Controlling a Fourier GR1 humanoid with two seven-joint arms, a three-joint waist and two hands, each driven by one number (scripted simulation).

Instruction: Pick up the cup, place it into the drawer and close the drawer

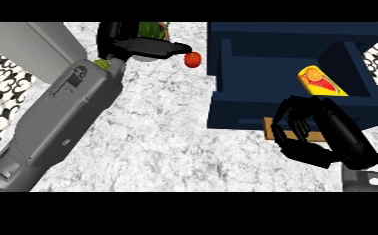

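The cup (322, 81), yellow with a red and orange pattern, lies tilted inside the open dark blue drawer (251, 109), towards its right side. Just below it, my right hand (319, 135) hangs over the drawer's front wall and its wooden handle (270, 128). Its fingers are loosely bent and hold nothing, and it is apart from the cup. My left hand (151, 46) reaches to the counter's far edge with only the thumb stretched to the right, open.
A small red fruit (193, 59) lies on the white marbled counter (162, 139) just past the left thumb. A green item (150, 29) sits behind the left hand. My grey left forearm (59, 114) crosses the counter's left part.
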